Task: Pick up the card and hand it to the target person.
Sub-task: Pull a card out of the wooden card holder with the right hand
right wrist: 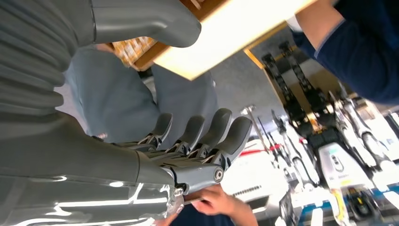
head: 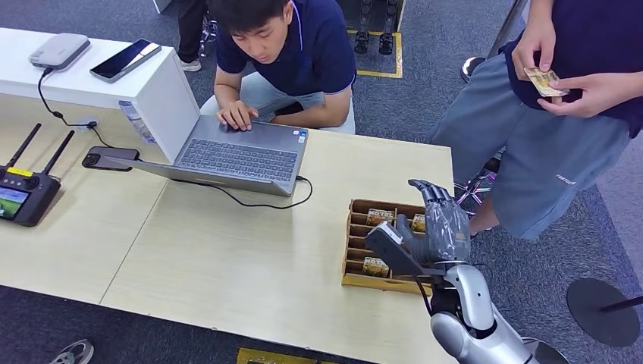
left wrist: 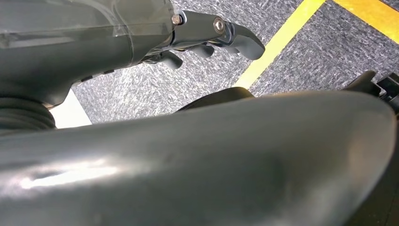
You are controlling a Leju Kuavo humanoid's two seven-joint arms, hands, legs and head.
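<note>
While the right hand [head: 440, 227] hovers empty, fingers apart, over the wooden tray [head: 356, 250] on the pale table [head: 227, 258], the card [head: 544, 81] sits in a standing person's hands [head: 599, 92]. Grey carpet. Left hand [left wrist: 207, 42]: state unclear.

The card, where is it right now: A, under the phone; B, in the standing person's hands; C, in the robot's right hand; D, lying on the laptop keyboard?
B: the card is pinched in the standing person's hands, while the robot's right hand hovers over the wooden tray holding nothing.
</note>
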